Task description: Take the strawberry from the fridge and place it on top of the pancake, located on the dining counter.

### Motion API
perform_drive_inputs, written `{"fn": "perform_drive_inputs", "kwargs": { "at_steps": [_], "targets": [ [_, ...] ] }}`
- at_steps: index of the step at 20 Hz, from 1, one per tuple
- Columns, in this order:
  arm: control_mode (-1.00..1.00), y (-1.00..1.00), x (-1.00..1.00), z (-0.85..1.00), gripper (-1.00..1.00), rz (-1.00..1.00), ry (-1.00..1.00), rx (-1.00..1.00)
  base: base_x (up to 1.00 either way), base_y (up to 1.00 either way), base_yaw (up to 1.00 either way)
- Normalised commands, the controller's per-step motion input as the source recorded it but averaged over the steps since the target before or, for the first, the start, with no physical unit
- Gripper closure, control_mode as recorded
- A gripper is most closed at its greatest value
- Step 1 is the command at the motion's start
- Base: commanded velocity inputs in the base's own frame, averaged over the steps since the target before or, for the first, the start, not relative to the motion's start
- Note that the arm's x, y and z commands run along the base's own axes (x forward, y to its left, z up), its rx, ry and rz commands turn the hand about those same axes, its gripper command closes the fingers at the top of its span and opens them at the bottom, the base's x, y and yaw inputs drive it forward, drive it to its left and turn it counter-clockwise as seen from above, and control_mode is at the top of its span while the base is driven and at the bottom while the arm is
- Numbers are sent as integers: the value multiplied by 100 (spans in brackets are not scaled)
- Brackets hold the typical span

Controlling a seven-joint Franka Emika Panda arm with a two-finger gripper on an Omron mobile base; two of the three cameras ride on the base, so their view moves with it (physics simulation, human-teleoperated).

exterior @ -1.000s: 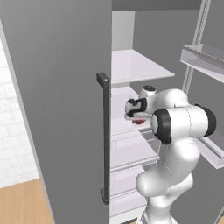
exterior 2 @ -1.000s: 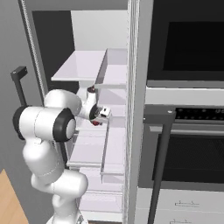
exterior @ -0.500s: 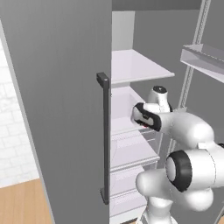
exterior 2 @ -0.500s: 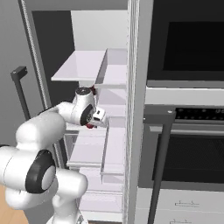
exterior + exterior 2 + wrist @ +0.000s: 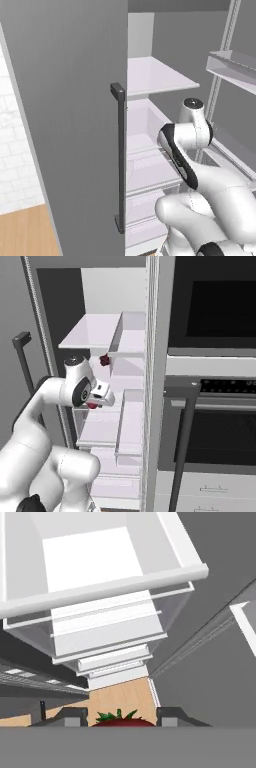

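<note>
The gripper [image 5: 120,718] is closed partway on the strawberry [image 5: 120,721]; in the hand view the red fruit with its green leaves sits between the two dark fingertips [image 5: 67,716], above a strip of wooden floor [image 5: 117,696]. In the right base view the gripper [image 5: 98,401] hangs in front of the open fridge [image 5: 107,406], the strawberry [image 5: 92,405] showing red under it. Beyond it stand the white drawers [image 5: 105,624] and shelves [image 5: 97,331]. A small dark red thing [image 5: 104,360] sits at the upper shelf's edge; what it is cannot be told.

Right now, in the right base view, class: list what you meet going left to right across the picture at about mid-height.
Fridge door handle → robot hand holding a strawberry → fridge shelves → right fridge door handle → oven.
</note>
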Motion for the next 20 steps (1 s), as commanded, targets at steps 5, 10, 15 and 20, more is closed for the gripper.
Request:
{"fn": "perform_drive_inputs", "kwargs": {
  "at_steps": [5,10,15,20],
  "targets": [
    [-100,0,-100,55,100,0,-2,0,0,0,0],
    [-100,2,-100,35,100,0,-8,0,0,0,0],
    [-100,4,-42,1,100,0,-4,0,0,0,0],
    [-100,2,-2,0,100,1,-1,0,0,0,0]
  ]
}}
